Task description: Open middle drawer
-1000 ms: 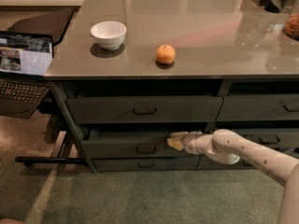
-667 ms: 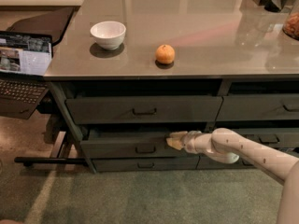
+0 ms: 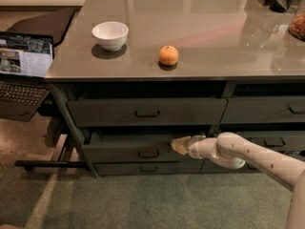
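The middle drawer [image 3: 124, 151] is the second of three dark grey-green fronts on the left side of the counter. It stands pulled out a little, with a dark gap along its top edge. Its small loop handle [image 3: 148, 153] sits at the centre of the front. My gripper [image 3: 178, 145] reaches in from the right on a white arm and rests at the drawer's upper right edge, right of the handle. The top drawer [image 3: 145, 111] above it stands closed, and the slim bottom drawer [image 3: 143, 168] lies beneath.
On the glossy counter top [image 3: 214, 37] stand a white bowl [image 3: 110, 35] and an orange [image 3: 168, 55]. A laptop [image 3: 21, 68] sits on a low stand at the left. More drawers [image 3: 264, 109] line the right side. Green carpet [image 3: 143, 202] covers the floor in front.
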### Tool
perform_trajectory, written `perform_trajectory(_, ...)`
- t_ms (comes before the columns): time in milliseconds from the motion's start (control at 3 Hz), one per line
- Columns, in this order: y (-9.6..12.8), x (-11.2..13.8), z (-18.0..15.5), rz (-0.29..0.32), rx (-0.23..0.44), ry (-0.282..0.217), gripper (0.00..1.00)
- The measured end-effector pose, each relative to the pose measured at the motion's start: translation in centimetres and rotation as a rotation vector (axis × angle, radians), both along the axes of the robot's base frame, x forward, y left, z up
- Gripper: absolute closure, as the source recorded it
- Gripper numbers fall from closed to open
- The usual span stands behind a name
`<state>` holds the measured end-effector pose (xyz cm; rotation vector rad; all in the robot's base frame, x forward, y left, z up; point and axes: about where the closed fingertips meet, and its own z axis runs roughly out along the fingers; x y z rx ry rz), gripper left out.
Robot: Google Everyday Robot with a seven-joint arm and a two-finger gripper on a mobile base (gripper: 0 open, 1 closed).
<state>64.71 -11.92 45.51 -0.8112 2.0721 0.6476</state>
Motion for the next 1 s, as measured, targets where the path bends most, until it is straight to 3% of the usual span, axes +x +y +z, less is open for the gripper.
perform_trajectory(333,0.0,0.0,0.0,0.0,0.0,0.0,1.0)
perform_trajectory(1000,0.01,0.0,0.0,0.0,0.0,0.0,0.5)
